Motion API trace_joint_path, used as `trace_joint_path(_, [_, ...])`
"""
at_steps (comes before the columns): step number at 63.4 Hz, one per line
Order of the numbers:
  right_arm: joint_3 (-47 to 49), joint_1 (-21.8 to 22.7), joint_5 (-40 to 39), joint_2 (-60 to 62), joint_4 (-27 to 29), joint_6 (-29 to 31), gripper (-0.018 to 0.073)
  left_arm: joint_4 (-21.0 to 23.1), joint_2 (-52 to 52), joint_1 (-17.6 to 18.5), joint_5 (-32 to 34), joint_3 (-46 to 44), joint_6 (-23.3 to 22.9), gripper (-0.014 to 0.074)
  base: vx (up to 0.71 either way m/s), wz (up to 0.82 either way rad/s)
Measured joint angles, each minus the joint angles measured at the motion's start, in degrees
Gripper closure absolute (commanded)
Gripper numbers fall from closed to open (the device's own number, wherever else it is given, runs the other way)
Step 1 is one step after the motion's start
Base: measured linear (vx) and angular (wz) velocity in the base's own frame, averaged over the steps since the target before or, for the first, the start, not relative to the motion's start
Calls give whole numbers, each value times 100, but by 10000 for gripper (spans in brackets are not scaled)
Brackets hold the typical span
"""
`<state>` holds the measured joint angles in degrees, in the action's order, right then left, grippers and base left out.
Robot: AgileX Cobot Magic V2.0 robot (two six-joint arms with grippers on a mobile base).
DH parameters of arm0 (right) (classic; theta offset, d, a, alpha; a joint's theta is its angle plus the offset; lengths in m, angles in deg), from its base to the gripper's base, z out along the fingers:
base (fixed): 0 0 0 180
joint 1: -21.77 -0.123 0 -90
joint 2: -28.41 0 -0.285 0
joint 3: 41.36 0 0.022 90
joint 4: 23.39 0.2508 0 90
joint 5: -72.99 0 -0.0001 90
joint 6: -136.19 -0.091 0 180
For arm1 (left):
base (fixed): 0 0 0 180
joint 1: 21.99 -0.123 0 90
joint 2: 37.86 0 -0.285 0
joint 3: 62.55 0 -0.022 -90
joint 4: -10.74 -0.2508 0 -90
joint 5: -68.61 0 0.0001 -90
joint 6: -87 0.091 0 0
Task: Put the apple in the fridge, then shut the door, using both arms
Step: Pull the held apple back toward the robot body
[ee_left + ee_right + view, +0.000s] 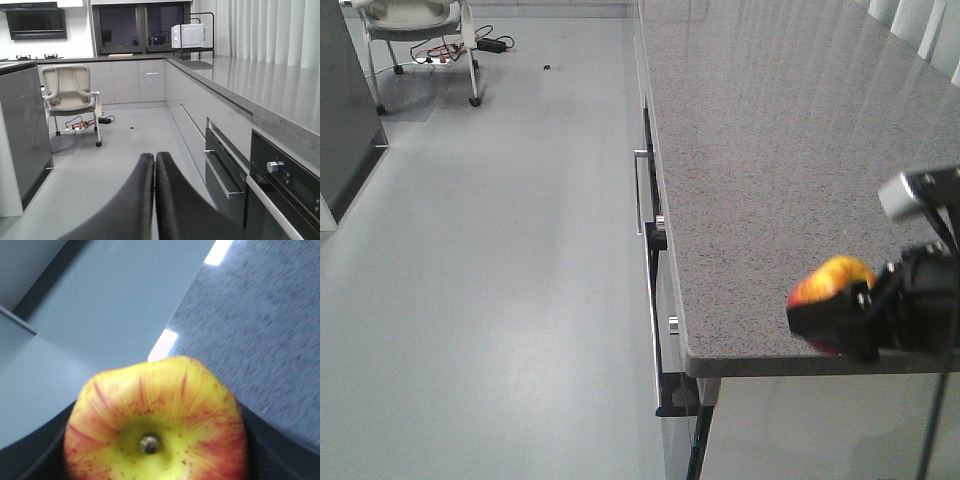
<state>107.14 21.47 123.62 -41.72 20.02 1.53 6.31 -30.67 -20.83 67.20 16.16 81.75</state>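
My right gripper (845, 320) is shut on the apple (832, 280), a red and yellow fruit held just above the front corner of the grey stone counter (770, 150). Seen from the right wrist, the apple (160, 405) fills the lower frame, stem dimple towards the camera, with a black finger (35, 457) showing on either side. My left gripper (155, 156) is shut on nothing, its two black fingers pressed together and pointing along the floor of the aisle. The fridge and its door are out of view.
A built-in oven (280, 200) and a drawer handle (225, 175) line the counter front on the right. A dark grey counter-height panel (22, 135) stands on the left. An office chair (70, 95) and floor cables (87, 122) sit at the far end. A microwave (187, 35) sits on the far counter.
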Motion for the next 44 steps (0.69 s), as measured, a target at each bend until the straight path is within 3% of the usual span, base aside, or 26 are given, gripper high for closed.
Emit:
trace_joint_path(26, [-1573,0,748,2334,220,18,203,0,0,0,0,0,0,603,0,0])
trace_joint_path(44, [-1758,0,1187,3785,220,13,203,0,0,0,0,0,0,603,0,0])
